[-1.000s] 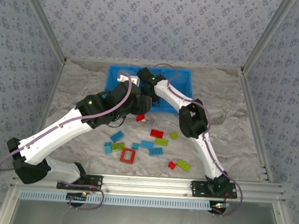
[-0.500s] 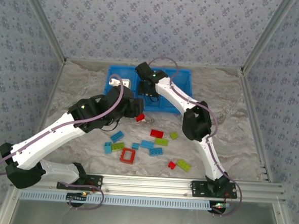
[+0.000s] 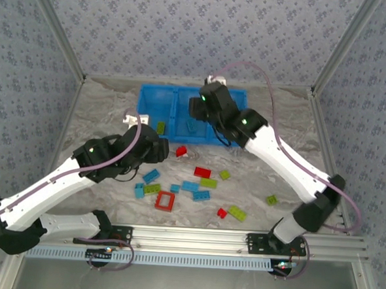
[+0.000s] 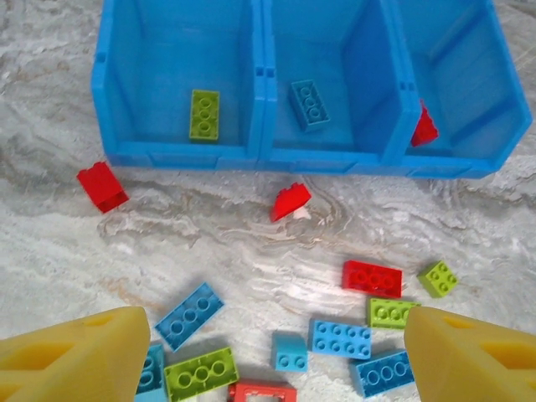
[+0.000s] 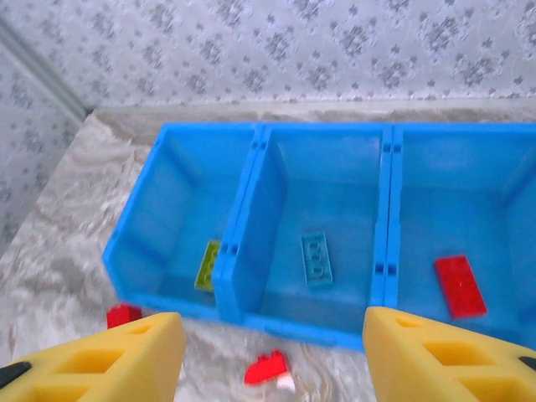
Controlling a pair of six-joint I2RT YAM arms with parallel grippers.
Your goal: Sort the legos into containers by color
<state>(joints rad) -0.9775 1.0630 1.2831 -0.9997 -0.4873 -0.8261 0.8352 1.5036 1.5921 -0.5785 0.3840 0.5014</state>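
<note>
**Top external.** Blue bin (image 3: 146, 89), three containers side by side, at the far edge of the desk (image 3: 103, 113), probably so that both arms can reach it. Loose legos (image 3: 201, 195) lie on the desk nearer the arms. Counted: five light blue, five lime green, three red bricks and one red frame (image 3: 165, 200). One stray green brick (image 3: 271, 200) lies well apart to the right.

**Left wrist.** The left jaws stand wide, yellow fingers (image 4: 75, 356) far apart with nothing between them. They hang over the scatter, seemingly ready for a pick. In the bin:
- left container: one green brick (image 4: 204, 114)
- middle container: one blue brick (image 4: 308, 104)
- right container: one red brick (image 4: 424, 127), half hidden by the wall

Each appears to fix its compartment's colour. Two red pieces (image 4: 102, 186) lie just outside the front wall, unsorted.

**Right wrist.** The right jaws stand apart and empty over the bin's near wall. The same three sorted bricks show, one per container.
</note>
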